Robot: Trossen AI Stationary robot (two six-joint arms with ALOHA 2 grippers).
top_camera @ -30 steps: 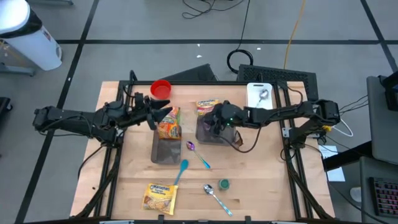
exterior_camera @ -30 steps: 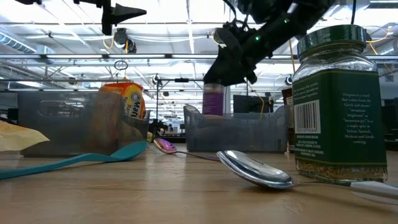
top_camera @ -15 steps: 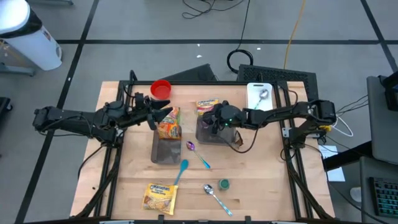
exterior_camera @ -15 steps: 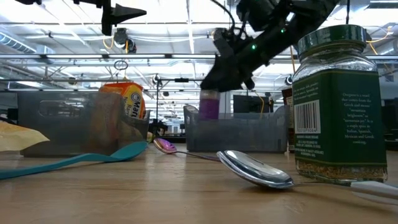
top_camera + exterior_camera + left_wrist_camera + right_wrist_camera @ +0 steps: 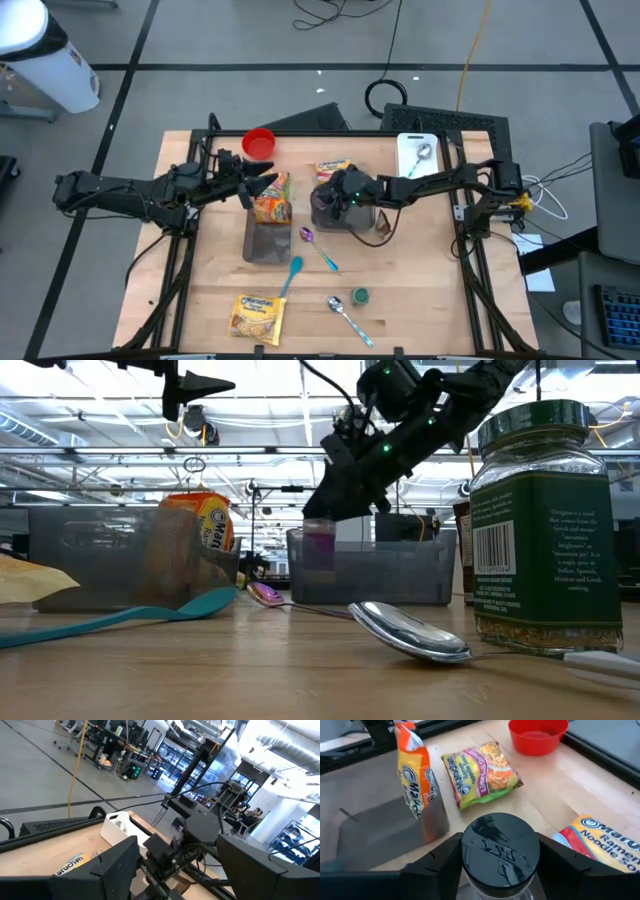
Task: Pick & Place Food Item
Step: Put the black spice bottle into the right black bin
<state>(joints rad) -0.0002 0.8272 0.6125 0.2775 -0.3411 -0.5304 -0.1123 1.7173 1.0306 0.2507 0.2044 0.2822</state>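
Right gripper (image 5: 335, 196) is clamped on a black-lidded jar (image 5: 500, 851), holding it inside the right bin (image 5: 370, 572) at the table's middle; in the low view the jar (image 5: 320, 543) shows purple through the bin wall. Left gripper (image 5: 268, 181) hovers spread and empty above the far end of the left bin (image 5: 268, 238), beside an upright noodle packet (image 5: 271, 205). A noodle pack (image 5: 333, 170) lies just beyond the right bin. A red bowl (image 5: 259, 143) sits far left.

Black-lidded spice jar (image 5: 500, 851) w/ purple label, upright, lower end inside right grey bin (image 5: 420, 570)
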